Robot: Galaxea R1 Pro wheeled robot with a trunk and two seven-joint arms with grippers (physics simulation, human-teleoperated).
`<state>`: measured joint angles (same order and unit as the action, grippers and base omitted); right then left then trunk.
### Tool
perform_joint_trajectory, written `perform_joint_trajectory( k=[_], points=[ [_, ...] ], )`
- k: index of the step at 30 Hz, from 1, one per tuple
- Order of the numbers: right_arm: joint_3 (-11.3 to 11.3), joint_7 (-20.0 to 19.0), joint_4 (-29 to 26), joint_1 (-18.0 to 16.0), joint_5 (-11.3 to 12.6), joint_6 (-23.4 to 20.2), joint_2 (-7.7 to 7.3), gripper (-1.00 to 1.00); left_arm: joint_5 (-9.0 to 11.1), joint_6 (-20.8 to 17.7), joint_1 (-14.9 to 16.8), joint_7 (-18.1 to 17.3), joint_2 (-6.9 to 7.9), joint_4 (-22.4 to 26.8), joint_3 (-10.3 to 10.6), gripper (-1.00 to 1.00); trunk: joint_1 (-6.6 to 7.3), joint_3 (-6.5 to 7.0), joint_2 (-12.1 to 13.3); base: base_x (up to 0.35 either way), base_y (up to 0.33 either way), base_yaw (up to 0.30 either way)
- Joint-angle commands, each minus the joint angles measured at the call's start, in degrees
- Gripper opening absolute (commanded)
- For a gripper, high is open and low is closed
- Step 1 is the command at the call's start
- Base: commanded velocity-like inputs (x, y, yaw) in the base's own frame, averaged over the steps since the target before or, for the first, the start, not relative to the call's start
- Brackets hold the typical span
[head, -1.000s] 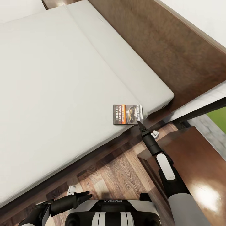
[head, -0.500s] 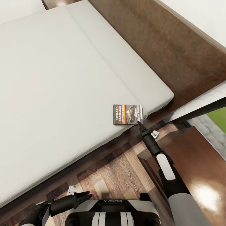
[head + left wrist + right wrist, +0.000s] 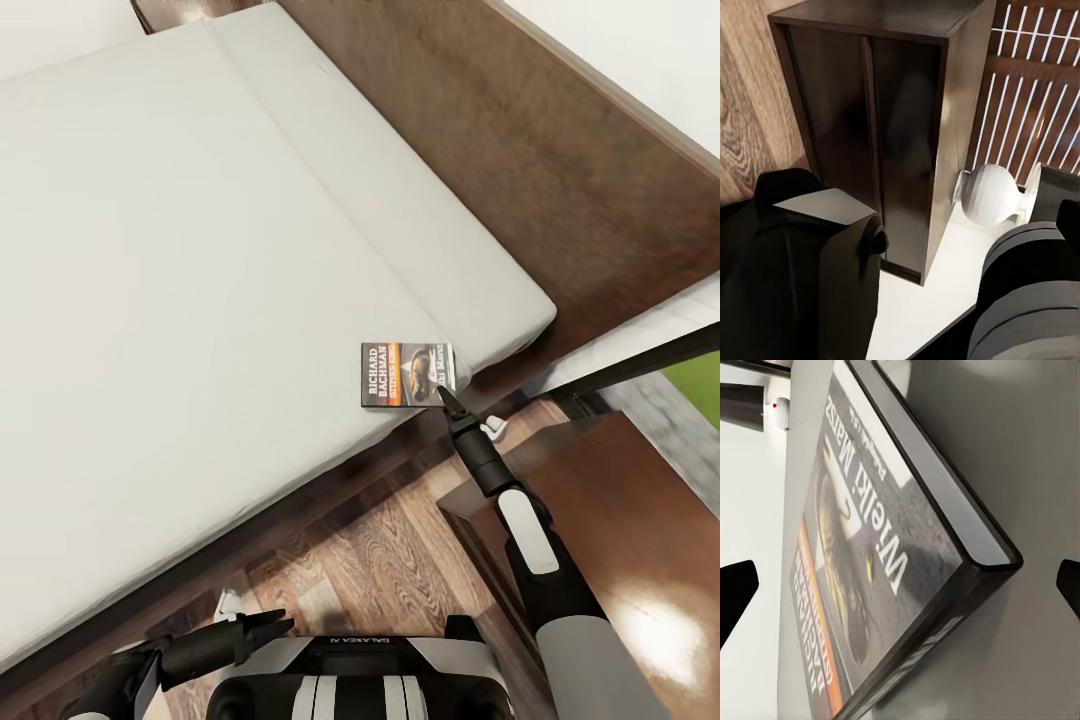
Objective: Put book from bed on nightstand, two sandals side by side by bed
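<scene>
- Pale grey mattress covers the bed (image 3: 200, 250), which has a dark wooden frame and stands on a brown plank floor (image 3: 370, 560).
- The book (image 3: 408, 373) lies flat on the mattress at its near right corner, close to the edge, cover up, with white "RICHARD BACHMAN" lettering and an orange strip.
- The right tool (image 3: 447, 397) reaches in from the near right, and its dark tip sits at the book's near right corner; from the head view I cannot tell whether it touches the cover.
- In the right wrist view the book (image 3: 881, 555) lies straight ahead and very close, one corner pointing between the two dark fingertips (image 3: 735, 596), which stand spread wide, one on each side of it and apart from it.
- The right tool grips nothing.
- A glossy reddish-brown nightstand (image 3: 620, 520) stands to the right of the bed, just beside it, under the right arm.
- The left tool (image 3: 262, 628) hangs low at the near left, over the floor in front of the robot's body and well apart from the book; I cannot tell whether its fingers are spread or pressed together.
- The left wrist view shows a dark wooden cabinet (image 3: 892, 127), a lamp with a round white base (image 3: 994, 196) beside it and a slatted fence (image 3: 1035, 90) behind.
</scene>
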<state>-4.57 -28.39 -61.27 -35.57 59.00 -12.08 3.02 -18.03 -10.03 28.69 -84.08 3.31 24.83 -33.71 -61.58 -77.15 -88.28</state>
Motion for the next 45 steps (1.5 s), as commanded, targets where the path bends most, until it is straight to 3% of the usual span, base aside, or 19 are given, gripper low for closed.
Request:
perform_joint_trajectory(
  k=[1, 11, 12, 36, 45],
  points=[
    [-0.18, -0.17, 0.01, -0.02, 0.59, -0.58, 0.06, 1.00, -0.60, -0.60, 0.05, -0.38, -0.06, 0.04, -0.48, 1.00, 0.00, -0.02, -0.01, 0.001, 0.000, 0.000],
    [-0.11, -0.17, 0.01, -0.02, 0.59, -0.58, 0.06, 1.00, -0.60, -0.60, 0.05, -0.38, -0.06, 0.04, -0.48, 1.00, 0.00, -0.02, -0.01, 0.000, 0.000, 0.000],
    [-0.10, -0.17, 0.01, -0.02, 0.59, -0.58, 0.06, -1.00, -0.60, -0.60, 0.05, -0.38, -0.06, 0.04, -0.48, 1.00, 0.00, -0.02, -0.01, 0.000, 0.000, 0.000],
    [-0.10, -0.17, 0.01, -0.02, 0.59, -0.58, 0.06, -1.00, -0.60, -0.70, 0.05, -0.57, -0.06, 0.04, -0.48, 1.00, 0.00, -0.02, -0.01, 0.000, 0.000, 0.000],
    [-0.12, -0.17, 0.01, -0.02, 0.59, -0.58, 0.06, -1.00, -0.67, -0.78, 0.05, -0.56, -0.06, 0.05, -0.48, 1.00, 1.98, 1.60, 3.60, 0.000, 0.000, 0.000]
  ],
)
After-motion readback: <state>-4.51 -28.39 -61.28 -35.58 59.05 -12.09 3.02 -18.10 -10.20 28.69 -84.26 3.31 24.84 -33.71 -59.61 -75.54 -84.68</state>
